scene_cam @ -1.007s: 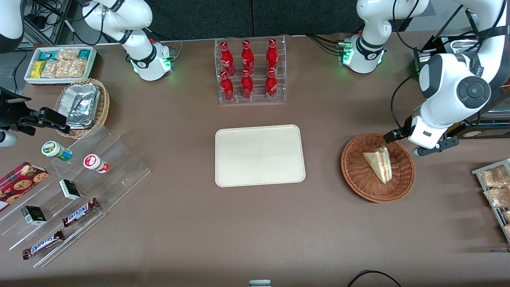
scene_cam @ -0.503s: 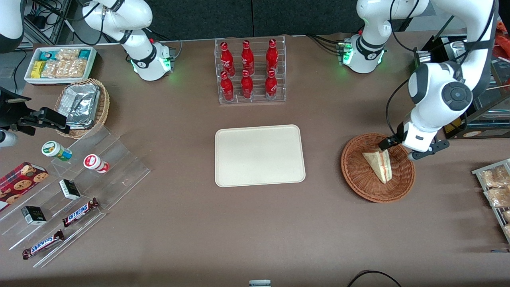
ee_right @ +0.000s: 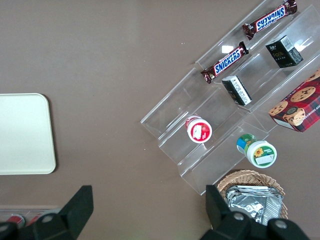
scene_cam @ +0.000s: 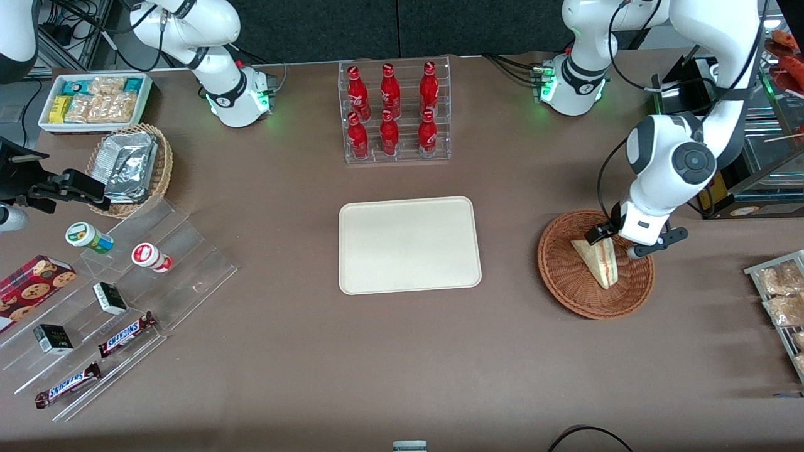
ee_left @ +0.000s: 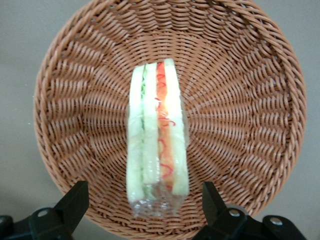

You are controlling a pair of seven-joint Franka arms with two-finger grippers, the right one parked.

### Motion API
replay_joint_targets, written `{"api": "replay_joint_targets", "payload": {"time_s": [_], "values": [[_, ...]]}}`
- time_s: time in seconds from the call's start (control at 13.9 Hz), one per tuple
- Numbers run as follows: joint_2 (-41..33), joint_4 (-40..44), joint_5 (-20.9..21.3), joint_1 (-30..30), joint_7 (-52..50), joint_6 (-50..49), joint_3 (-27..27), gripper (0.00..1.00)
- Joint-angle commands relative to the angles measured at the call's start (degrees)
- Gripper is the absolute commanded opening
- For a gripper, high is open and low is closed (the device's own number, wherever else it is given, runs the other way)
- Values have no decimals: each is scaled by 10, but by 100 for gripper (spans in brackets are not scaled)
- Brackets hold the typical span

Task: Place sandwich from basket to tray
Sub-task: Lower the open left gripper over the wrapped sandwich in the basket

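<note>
The gripper [scene_cam: 612,242], jaws spread, hung over the sandwich [scene_cam: 598,259] in the basket [scene_cam: 559,276] at right of the frame, well apart from the central tray [scene_cam: 409,245].

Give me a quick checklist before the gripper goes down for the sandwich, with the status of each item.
1. Gripper above the basket, over the sandwich's wide end: ok.
2. Jaws open, one finger on each side of the sandwich: ok.
3. Opening wider than the sandwich: ok.
4. Sandwich lying in the basket's middle, nothing else in the basket: ok.
5. Tray bare and ready to receive: ok.
6. Height left between fingers and sandwich: cannot tell.
</note>
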Motion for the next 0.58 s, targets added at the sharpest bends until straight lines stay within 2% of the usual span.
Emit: {"api": "replay_joint_targets", "payload": {"time_s": [0.0,0.5], "values": [[3,-8,-1,-10,-16,21,3,100],[17,-19,1,-11,-19,52,3,100]]}}
